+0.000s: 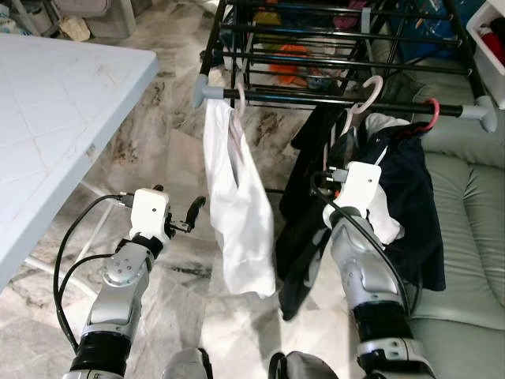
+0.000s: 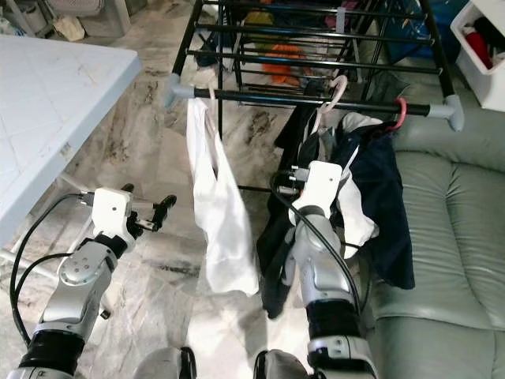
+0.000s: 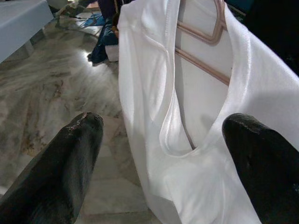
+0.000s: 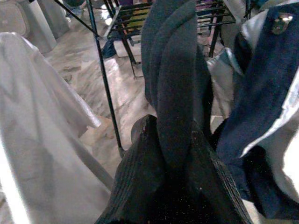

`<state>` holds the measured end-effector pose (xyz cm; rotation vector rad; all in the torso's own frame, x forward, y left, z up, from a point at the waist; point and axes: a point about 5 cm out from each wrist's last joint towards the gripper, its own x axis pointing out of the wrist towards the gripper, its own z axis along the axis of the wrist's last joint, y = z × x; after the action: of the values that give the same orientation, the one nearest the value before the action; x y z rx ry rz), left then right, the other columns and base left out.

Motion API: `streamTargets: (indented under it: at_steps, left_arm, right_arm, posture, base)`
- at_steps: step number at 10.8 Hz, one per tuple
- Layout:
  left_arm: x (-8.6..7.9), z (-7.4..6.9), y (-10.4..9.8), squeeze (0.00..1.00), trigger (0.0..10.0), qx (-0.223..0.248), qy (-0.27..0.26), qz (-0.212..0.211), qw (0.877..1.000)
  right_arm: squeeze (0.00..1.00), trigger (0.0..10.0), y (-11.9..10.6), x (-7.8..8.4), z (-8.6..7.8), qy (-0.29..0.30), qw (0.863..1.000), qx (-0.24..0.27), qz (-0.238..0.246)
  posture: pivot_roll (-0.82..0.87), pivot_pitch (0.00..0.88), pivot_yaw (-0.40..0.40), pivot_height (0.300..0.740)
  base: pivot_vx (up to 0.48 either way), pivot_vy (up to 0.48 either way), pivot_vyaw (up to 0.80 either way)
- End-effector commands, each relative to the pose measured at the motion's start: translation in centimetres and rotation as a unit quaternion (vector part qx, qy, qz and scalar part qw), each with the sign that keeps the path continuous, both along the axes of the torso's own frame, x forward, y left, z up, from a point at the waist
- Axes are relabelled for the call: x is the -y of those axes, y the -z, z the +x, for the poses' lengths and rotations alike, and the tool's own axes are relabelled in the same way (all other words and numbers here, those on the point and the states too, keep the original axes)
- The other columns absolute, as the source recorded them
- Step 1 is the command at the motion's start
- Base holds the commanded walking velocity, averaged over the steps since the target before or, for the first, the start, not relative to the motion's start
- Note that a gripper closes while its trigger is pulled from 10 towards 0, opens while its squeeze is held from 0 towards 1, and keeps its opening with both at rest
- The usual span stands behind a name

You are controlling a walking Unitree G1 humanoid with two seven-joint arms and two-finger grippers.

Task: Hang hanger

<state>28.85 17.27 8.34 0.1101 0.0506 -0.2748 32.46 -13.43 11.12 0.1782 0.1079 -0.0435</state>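
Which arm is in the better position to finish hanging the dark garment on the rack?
The right. The right hand is already shut on the dark garment below the rail. The left hand is open, beside the white shirt.

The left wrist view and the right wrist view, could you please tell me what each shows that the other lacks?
The left wrist view has the open left pincer facing a pale pink plastic hanger inside the white cotton shirt. The right wrist view has the right pincer shut on a dark grey twisted garment, beside navy clothing. Both share the white shirt and marble floor.
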Motion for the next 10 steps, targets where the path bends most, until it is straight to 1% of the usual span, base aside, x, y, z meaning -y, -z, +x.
streamTargets:
  at_steps: [1, 2, 5, 6, 9, 10]
  left_arm:
    - [-0.1, -0.2, -0.1, 0.0, 10.0, 0.003, 0.005, 0.0, 1.0]
    - [-0.2, -0.2, -0.1, 0.0, 10.0, 0.002, 0.005, 0.001, 1.0]
    - [-0.1, -0.4, -0.1, 0.0, 10.0, 0.001, 0.006, 0.0, 1.0]
    - [0.0, -0.5, 0.0, 0.0, 10.0, 0.0, 0.007, -0.001, 1.0]
    - [0.0, -0.5, 0.0, 0.0, 10.0, 0.0, 0.008, -0.001, 1.0]
    - [0.0, -0.5, 0.0, 0.0, 10.0, 0.0, 0.007, -0.001, 1.0]
  right_arm:
    - [0.0, 10.0, -4.2, -0.5, 1.3, -0.001, 0.996, 0.092, 0.001]
    - [0.0, 10.0, -4.2, -0.7, 1.6, 0.005, 0.996, 0.091, 0.002]
    - [0.0, 10.0, -4.3, -0.7, 2.3, 0.027, 0.996, 0.084, 0.012]
    - [0.0, 10.0, -4.4, -1.0, 2.7, 0.031, 0.996, 0.081, 0.02]
    - [0.0, 10.0, -4.7, -1.6, 3.4, 0.032, 0.996, 0.084, 0.023]
    - [0.0, 10.0, -4.9, -1.6, 3.9, 0.037, 0.995, 0.086, 0.02]
  posture:
    - [-0.04, 0.093, -0.009, 0.74]
    - [-0.04, 0.093, -0.009, 0.74]
    - [-0.04, 0.1, -0.012, 0.74]
    - [-0.04, 0.102, -0.013, 0.74]
    - [-0.03, 0.103, -0.015, 0.74]
    - [-0.03, 0.104, -0.018, 0.74]
  base:
    - [0.345, 0.0, 0.0]
    - [0.345, 0.0, 0.0]
    - [0.48, 0.0, 0.0]
    - [0.48, 0.0, 0.0]
    - [0.48, 0.0, 0.0]
    - [0.48, 0.0, 0.0]
